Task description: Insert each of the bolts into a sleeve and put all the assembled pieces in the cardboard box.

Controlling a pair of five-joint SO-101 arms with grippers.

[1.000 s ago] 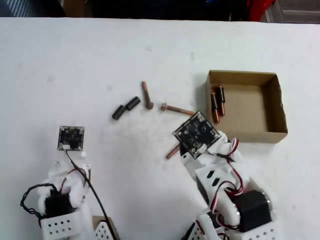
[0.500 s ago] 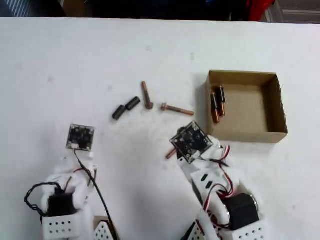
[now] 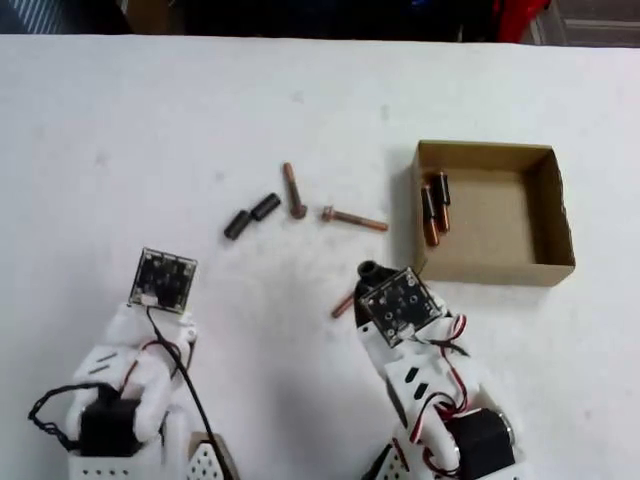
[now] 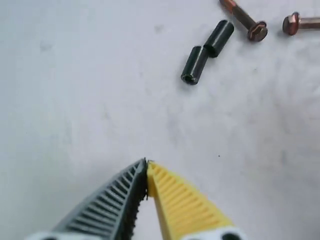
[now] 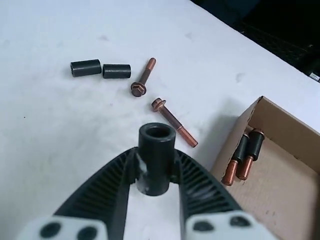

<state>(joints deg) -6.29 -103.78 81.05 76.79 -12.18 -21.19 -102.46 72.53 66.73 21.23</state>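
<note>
a black cylindrical sleeve (image 5: 157,142) stands upright, clamped in my right gripper (image 5: 156,159), over the white table (image 3: 150,120) near the brown cardboard box (image 3: 490,268), which holds two assembled bolt-and-sleeve pieces (image 3: 434,208). three loose copper bolts (image 3: 293,190) and two more black sleeves (image 3: 265,207) lie nearby. my left gripper (image 4: 147,167) hangs closed, empty.

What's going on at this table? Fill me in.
The right gripper is shut on a black sleeve, close to the cardboard box. The left gripper is shut and empty over the table. Two assembled pieces lie in the box; three bolts and two loose sleeves lie on the table.
</note>
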